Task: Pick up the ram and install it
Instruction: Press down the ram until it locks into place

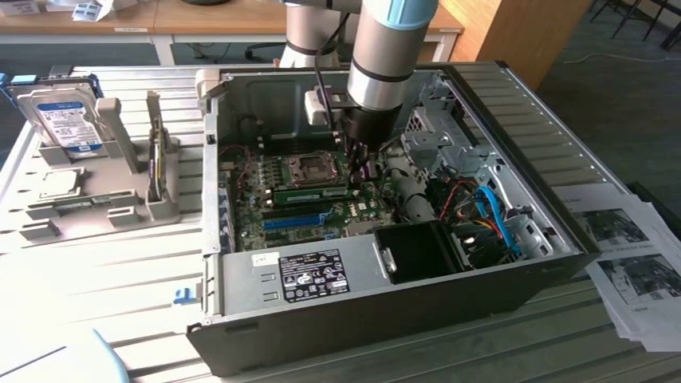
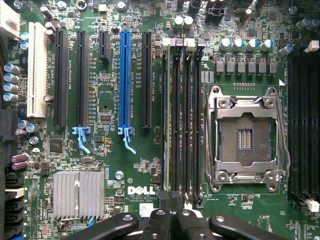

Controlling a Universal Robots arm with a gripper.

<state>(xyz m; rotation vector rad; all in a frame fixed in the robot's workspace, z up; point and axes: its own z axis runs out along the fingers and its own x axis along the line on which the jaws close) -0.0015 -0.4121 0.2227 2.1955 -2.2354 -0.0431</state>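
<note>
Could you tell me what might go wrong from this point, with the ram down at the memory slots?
1. The shut gripper sits at one end of the ram, so the stick could seat tilted, one end lower than the other.
2. The empty slots lie close beside it; a slight sideways drift might jam its edge between them.
3. The open processor socket lies beside those slots and could be struck.

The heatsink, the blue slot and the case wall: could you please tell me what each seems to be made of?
Heatsink: bare metal, probably aluminium; matte silver parallel fins.
Blue slot: moulded plastic; uniform glossy blue, with a lighter blue latch at its end.
Case wall: sheet metal, probably steel; dull grey, folded edges, with a black label stuck on.
</note>
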